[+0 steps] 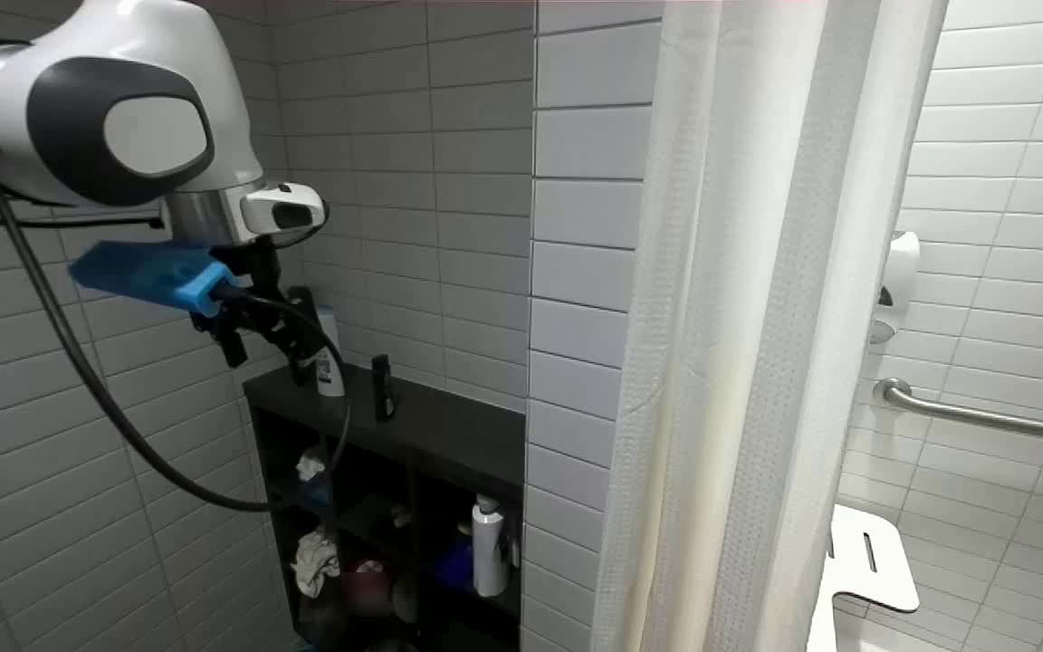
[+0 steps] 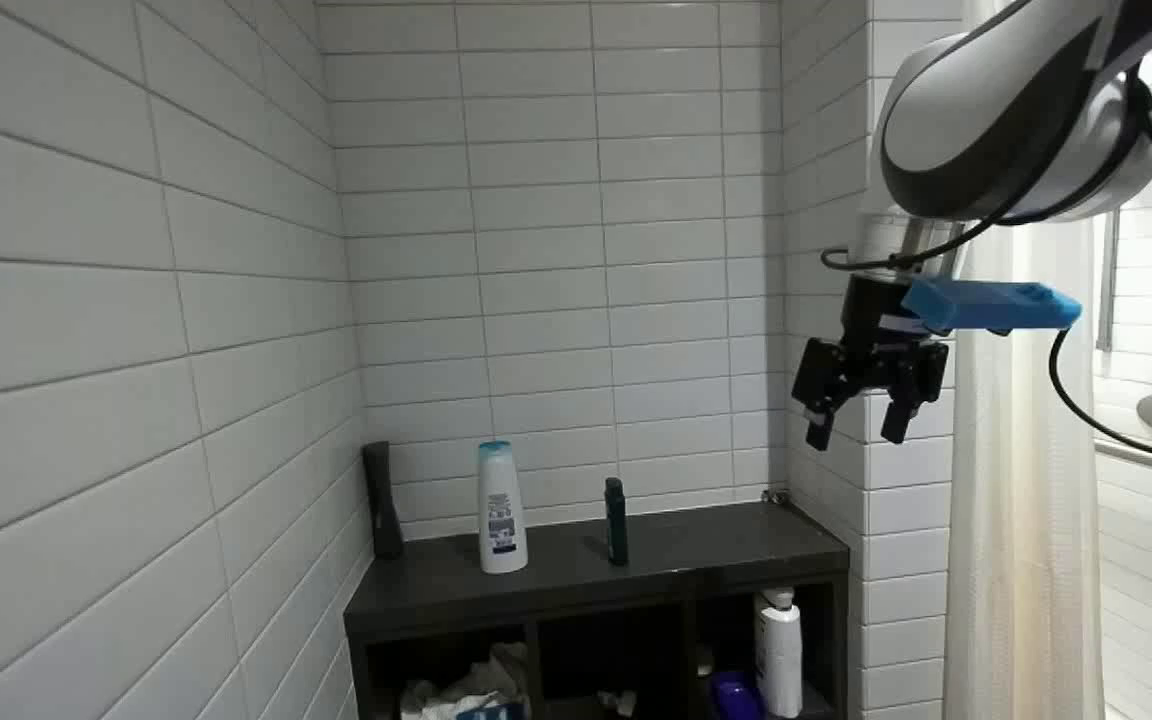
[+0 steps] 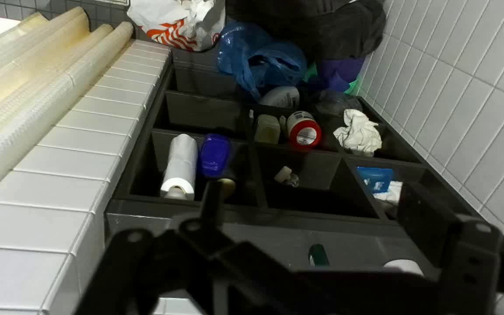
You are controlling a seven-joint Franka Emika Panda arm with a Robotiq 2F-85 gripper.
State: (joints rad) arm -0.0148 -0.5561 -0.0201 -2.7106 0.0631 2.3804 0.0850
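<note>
My gripper (image 2: 858,430) is open and empty, its fingers pointing down in the air; it also shows in an exterior view (image 1: 268,360) and the wrist view (image 3: 315,205). It is above the level of a dark shelf unit's top (image 2: 716,535). On that top stand a white bottle with a blue cap (image 2: 503,515), a slim dark green bottle (image 2: 617,525) and a black bottle (image 2: 382,505) by the wall. In the wrist view, the green bottle's top (image 3: 319,255) and a bit of a white thing (image 3: 404,266) show between the fingers, partly hidden by the gripper.
The shelf's compartments hold a white bottle (image 3: 181,164), a purple bottle (image 3: 215,155), a red-lidded jar (image 3: 304,131), a blue packet (image 3: 375,178) and crumpled white cloth (image 3: 358,132). Tiled walls enclose the shelf. A shower curtain (image 1: 757,317) hangs beside a wall edge. A cable loops from the arm.
</note>
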